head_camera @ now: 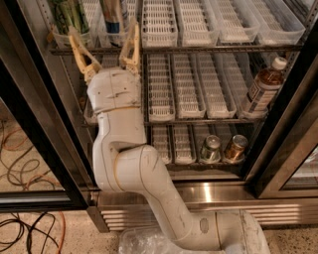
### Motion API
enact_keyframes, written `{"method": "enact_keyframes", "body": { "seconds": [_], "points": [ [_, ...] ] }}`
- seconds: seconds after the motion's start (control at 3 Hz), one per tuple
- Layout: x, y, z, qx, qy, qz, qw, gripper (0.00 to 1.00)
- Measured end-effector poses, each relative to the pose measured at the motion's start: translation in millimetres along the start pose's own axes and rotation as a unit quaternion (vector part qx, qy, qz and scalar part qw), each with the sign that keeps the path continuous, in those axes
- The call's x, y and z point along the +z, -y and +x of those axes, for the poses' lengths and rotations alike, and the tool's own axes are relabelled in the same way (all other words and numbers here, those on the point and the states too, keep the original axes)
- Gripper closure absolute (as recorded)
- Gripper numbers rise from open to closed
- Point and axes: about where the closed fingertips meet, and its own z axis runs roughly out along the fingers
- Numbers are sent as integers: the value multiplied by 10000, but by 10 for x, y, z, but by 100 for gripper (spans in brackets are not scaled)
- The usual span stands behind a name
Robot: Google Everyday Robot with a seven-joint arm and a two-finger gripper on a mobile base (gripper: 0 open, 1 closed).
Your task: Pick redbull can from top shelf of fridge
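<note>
The redbull can (113,17), blue and silver, stands in a white lane tray at the left of the top shelf (208,48) of the fridge (278,149). Its upper part is cut off by the frame. A wider green-patterned can (69,15) stands in the tray to its left. My gripper (103,33) points up at the shelf's front edge and is open and empty. Its left finger (78,47) lies in front of the green can's tray. Its right finger (133,44) is just right of the redbull can.
A brown bottle (263,87) leans at the right of the middle rack. Two short cans (211,149) (234,148) stand on the lowest rack. Black door frames flank the opening. The steel grille (208,203) is below. Cables (20,149) lie on the floor at left.
</note>
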Motion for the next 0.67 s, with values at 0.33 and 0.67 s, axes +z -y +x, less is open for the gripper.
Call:
{"method": "enact_keyframes", "body": {
  "seconds": [0.33, 0.67],
  "points": [
    [71, 20, 38, 72, -14, 97, 9999, 32],
    [123, 15, 70, 109, -18, 105, 9999, 39]
  ]
}}
